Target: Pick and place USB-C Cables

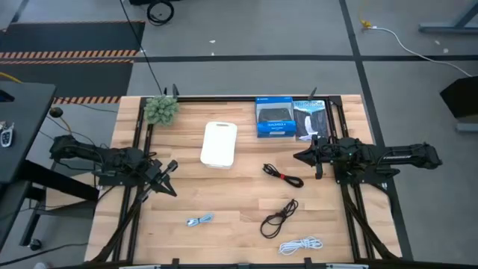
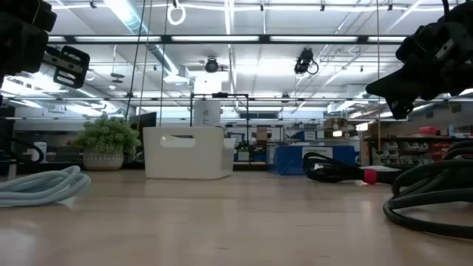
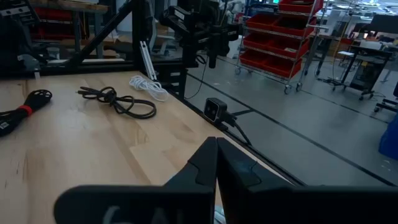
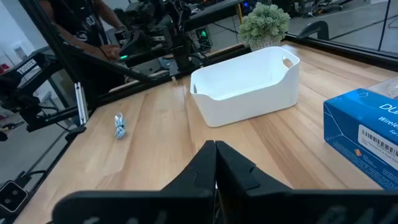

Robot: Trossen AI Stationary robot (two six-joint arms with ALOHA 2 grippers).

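Overhead, four cable bundles lie loose on the wooden table (image 1: 246, 187): the black cable with a red band (image 1: 282, 175) mid-table near the right gripper (image 1: 300, 157), the black cable (image 1: 278, 217) nearer the front edge, the white cable (image 1: 300, 244) at the front edge, the pale blue cable (image 1: 199, 220) front-left. The white bin (image 1: 219, 143) sits toward the back, a small plant (image 1: 161, 110) at the back-left, a blue box (image 1: 274, 117) beside the bin's right. From table height the bin's handle cut-out shows, and both arms hang clear above the surface. Left gripper (image 1: 169, 179) is angled toward the table's middle, its fingers pressed together, empty. Right gripper points toward the bin, also clenched on nothing, as each wrist camera confirms.
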